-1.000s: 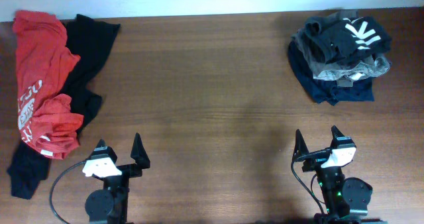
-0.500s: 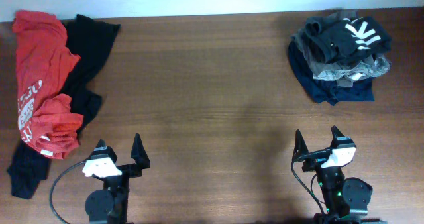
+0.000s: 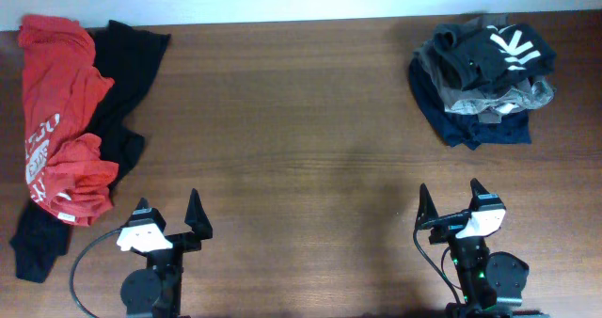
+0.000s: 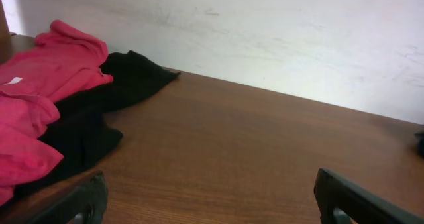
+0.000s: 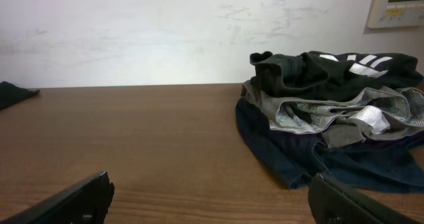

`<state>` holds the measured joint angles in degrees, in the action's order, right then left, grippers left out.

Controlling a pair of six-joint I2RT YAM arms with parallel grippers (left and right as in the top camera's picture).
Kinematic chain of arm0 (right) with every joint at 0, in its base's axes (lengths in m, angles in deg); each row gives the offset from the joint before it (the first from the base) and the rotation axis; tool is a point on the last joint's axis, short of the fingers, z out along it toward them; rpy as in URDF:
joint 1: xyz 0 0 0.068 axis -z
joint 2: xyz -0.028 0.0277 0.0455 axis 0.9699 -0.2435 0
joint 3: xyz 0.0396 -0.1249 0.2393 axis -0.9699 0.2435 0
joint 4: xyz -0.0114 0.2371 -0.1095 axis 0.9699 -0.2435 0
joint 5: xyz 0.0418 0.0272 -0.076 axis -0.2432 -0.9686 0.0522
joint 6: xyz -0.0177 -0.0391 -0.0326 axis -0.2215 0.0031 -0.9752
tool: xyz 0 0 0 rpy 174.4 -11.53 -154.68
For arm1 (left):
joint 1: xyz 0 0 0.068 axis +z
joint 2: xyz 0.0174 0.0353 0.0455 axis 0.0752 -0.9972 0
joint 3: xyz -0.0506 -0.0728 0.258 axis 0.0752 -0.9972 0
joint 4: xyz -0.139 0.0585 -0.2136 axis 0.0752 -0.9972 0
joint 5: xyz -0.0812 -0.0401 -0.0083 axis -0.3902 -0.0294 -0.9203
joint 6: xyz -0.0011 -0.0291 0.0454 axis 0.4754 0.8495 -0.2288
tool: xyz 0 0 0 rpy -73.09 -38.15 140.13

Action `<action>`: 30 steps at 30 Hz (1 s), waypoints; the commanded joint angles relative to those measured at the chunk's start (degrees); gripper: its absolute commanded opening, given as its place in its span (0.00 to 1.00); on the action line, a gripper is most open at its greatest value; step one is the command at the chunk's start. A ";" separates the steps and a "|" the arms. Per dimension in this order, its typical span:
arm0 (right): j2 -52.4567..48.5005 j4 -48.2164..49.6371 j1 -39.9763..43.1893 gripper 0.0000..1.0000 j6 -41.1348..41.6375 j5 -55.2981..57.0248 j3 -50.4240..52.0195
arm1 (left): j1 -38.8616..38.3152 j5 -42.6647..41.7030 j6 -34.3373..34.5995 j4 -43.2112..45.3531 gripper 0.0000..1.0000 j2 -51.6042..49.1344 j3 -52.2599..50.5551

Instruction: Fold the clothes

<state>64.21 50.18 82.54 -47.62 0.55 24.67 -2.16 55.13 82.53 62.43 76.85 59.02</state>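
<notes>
The left gripper [image 3: 169, 210] was seen at the near edge of the table [image 3: 301, 120] with its two fingers spread wide and nothing between them; the right gripper [image 3: 450, 200] was likewise spread and empty, well apart from it along the same edge. Just to the left of the left gripper a crumpled orange-red T-shirt [image 3: 61, 102] was laid, running up to the far left corner, its white lettering turned towards the table edge. It was draped over a black garment [image 3: 127, 64], which showed along its inner side and again below its near end. At the far right corner a stack of clothes [image 3: 484, 78] was piled, in which at least three pieces could be counted: black with white stripes on top, grey in the middle, dark navy beneath. Two grippers and two loose garments were counted.
</notes>
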 commanded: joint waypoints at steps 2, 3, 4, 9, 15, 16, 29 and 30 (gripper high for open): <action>0.59 0.11 -0.35 0.99 0.26 -0.11 0.52 | -0.24 0.90 -1.16 0.07 0.99 0.52 -0.37; 0.59 0.09 -0.35 0.99 0.28 -0.13 0.52 | -0.24 0.85 -1.16 0.07 0.99 0.52 -0.37; 0.59 0.09 -0.35 0.99 0.28 -0.13 0.52 | -0.24 0.83 -1.16 0.07 0.99 0.52 -0.37; -0.02 -0.07 -0.35 0.99 0.28 -1.33 0.52 | -0.24 3.10 -1.18 0.20 0.99 0.52 -0.37; -1.36 0.00 -0.35 0.99 4.31 -1.22 0.52 | -0.24 6.45 -1.16 2.36 0.99 0.52 -0.37; -1.49 0.17 -0.35 0.99 5.14 -1.22 0.52 | -0.24 5.88 -1.16 2.93 0.99 0.52 -0.37; -4.44 -0.76 -0.35 0.99 5.90 -1.49 -7.02 | -0.24 4.55 -1.18 -2.38 0.99 -2.05 8.94; -5.44 -1.84 -0.35 0.99 5.90 -1.51 -8.37 | -0.24 4.55 -1.18 -3.28 0.99 -3.21 10.40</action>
<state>60.74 49.37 82.54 -42.27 -0.37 20.89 -2.16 59.81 82.51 60.22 75.73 64.49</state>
